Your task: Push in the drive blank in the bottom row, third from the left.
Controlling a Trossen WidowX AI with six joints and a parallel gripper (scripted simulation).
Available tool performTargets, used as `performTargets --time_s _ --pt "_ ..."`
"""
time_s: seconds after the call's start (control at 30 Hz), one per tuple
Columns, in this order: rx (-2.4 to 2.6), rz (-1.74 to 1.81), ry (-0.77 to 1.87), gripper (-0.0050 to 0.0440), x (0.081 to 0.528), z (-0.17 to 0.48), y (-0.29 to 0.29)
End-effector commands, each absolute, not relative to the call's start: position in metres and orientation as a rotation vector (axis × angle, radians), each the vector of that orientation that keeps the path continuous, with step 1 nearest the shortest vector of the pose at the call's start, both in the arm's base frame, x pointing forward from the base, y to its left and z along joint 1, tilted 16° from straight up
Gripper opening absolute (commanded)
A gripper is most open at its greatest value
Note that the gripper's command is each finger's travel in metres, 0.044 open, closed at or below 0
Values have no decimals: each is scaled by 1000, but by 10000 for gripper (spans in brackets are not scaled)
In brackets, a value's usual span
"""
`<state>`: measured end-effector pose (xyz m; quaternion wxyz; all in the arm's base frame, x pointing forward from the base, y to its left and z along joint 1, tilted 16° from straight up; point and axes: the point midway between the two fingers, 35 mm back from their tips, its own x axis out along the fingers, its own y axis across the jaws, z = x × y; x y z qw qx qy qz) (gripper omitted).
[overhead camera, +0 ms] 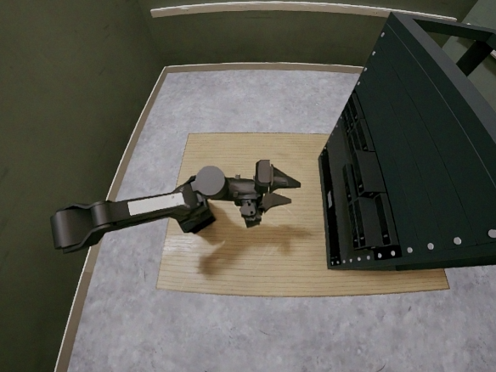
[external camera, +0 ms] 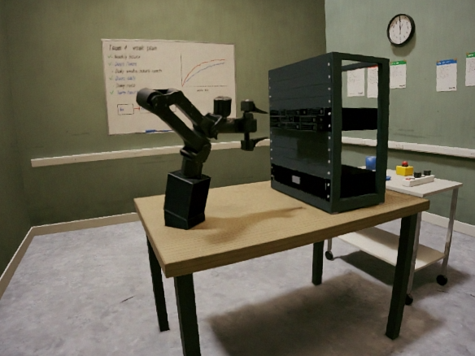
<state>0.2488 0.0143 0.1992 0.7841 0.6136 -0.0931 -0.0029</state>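
The dark rack (overhead camera: pixel 403 149) stands on the right side of the wooden table, also in the exterior view (external camera: pixel 321 130). Its front faces my arm. The drive blanks (external camera: pixel 298 118) form a dark glossy band about halfway up the front; from above they show as dark blocks (overhead camera: pixel 365 178). The bottom-row blank third from the left lies around (external camera: pixel 307 127), but it is too small to tell apart clearly. My gripper (overhead camera: pixel 295 191) (external camera: pixel 266 126) is open and empty. It points at the rack front at about the height of the blanks, a short gap away and not touching.
The arm's base (external camera: pixel 186 199) stands on the left part of the table (external camera: pixel 276 227). A lower panel (external camera: pixel 301 183) sits near the rack's foot. A white cart (external camera: pixel 419 183) with small items stands behind the table on the right.
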Motion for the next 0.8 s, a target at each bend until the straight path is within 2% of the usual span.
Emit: performTargets --time_s 0.0,0.77 --pt "1338 14 -233 440 259 213 15" --pt "1338 14 -233 440 288 216 19"
